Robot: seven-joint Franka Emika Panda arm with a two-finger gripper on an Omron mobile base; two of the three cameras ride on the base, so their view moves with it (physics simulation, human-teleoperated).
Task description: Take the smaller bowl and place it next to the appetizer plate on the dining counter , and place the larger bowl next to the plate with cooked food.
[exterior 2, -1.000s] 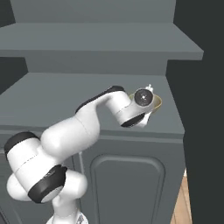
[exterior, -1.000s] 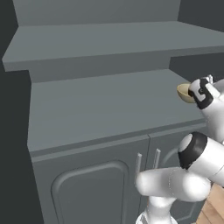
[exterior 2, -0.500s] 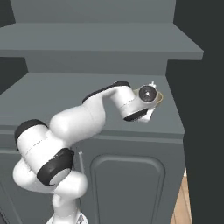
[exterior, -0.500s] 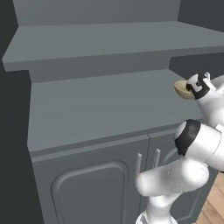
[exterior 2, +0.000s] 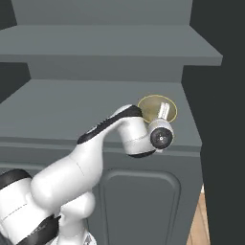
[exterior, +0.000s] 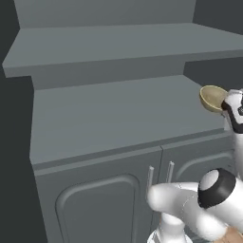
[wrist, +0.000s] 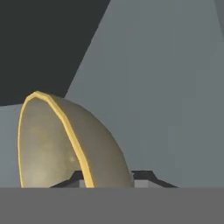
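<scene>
Gripper (wrist: 107, 177) fingers pinch rim of tan-gold bowl (exterior: 212, 98), one tip inside, one outside. Bowl tipped on edge, held above right end of grey cabinet top (exterior: 118, 118), under shelf (exterior 2: 110, 45). Which bowl size: can't tell.

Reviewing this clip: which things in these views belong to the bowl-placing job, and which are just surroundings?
Job:
- bowl, tan-gold with yellow rim, tilted, its rim between the tool's fingers; which of the two bowls, cannot tell

Surroundings:
- grey counter
- cabinet doors below it
- grey shelf above
</scene>
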